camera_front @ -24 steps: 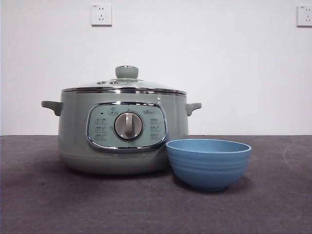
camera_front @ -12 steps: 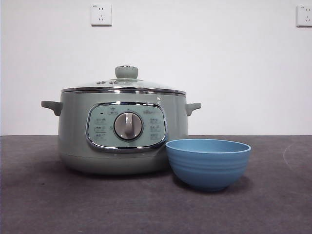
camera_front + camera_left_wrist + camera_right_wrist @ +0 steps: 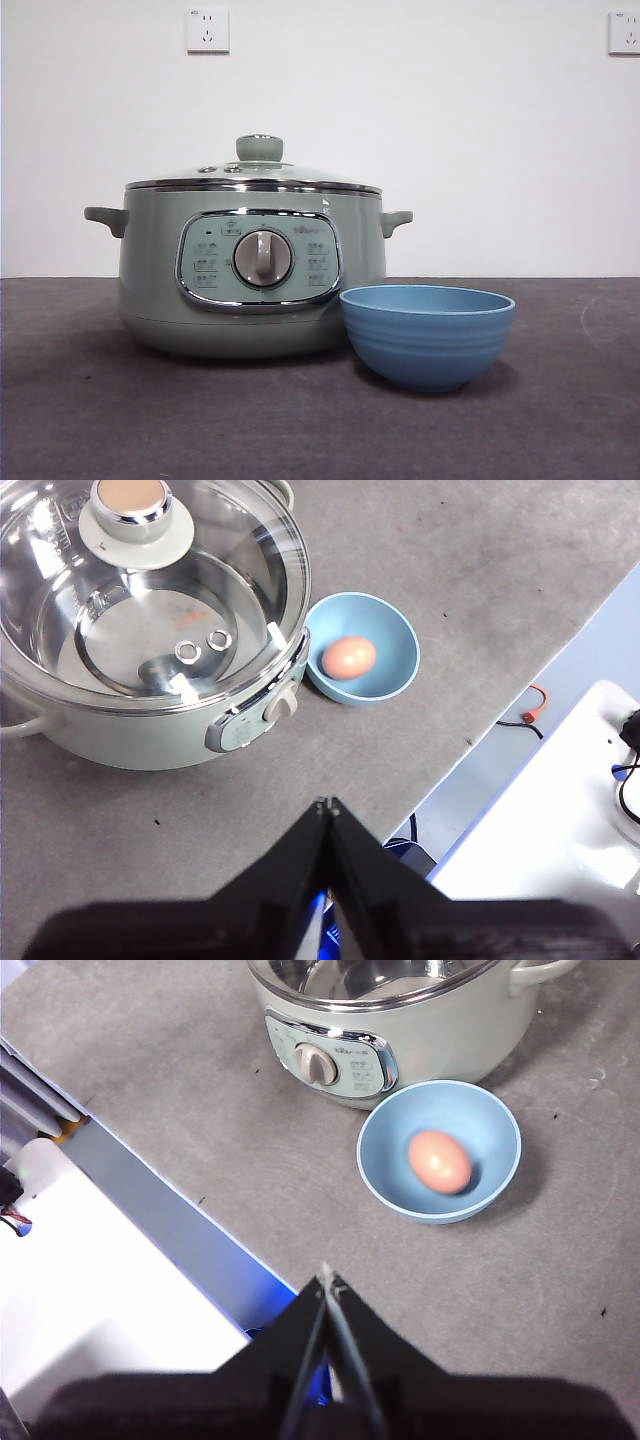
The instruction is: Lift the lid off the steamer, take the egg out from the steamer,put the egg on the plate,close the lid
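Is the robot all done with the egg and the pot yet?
It looks finished. The egg lies in the blue plate beside the steamer, and the lid sits closed on the pot. Nothing is in hand: the left hand and right hand are shut and empty, back from the pot. Nothing seems left.

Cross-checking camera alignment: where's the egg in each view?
Front view: not visible; the plate's wall hides its inside.
Left wrist view: the egg lies in the plate, beside the steamer.
Right wrist view: the egg lies in the plate, just off the steamer's dial.
Shared landmark: the dial, next to the plate in all three views.
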### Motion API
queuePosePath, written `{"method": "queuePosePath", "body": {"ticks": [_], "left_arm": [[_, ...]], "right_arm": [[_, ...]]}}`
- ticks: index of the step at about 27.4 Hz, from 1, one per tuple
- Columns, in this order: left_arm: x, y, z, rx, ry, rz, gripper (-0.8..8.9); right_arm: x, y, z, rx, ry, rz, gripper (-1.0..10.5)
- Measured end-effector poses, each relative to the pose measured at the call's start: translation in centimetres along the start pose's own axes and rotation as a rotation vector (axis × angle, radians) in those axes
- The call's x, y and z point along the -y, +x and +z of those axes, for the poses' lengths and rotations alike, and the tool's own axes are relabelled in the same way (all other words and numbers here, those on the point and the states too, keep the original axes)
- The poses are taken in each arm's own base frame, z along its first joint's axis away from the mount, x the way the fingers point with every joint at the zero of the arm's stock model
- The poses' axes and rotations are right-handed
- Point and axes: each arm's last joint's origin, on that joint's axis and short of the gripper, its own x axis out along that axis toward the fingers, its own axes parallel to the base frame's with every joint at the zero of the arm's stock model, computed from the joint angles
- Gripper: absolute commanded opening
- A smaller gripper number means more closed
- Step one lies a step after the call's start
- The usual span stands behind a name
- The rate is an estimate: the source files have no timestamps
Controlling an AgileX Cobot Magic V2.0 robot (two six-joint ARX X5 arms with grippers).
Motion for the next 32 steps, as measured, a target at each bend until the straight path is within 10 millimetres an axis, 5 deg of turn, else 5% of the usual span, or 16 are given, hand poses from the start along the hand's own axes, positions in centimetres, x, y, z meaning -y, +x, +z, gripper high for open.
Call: {"method": "queuePosePath", "body": {"ticks": [10, 18, 24, 32], "left_arm": [[-0.2, -0.2, 0.7, 0.078, 0.049, 0.063, -0.04], [-1.2, -4.6, 3.0, 0.619, 0.327, 0.316, -0.03], [-2.8, -5.2, -0.5, 0.823, 0.366, 0.536, -0.04], [-5.0, 0.4, -8.7, 0.825, 0.335, 0.659, -0.03]], "right_arm": [[0.0, 0.0, 0.0, 0.000, 0.000, 0.000, 0.0], [0.0, 0.0, 0.0, -0.001, 0.000, 0.000, 0.0], [0.0, 0.0, 0.0, -0.001, 0.000, 0.000, 0.0], [0.0, 0.0, 0.0, -0.001, 0.000, 0.000, 0.0]]}}
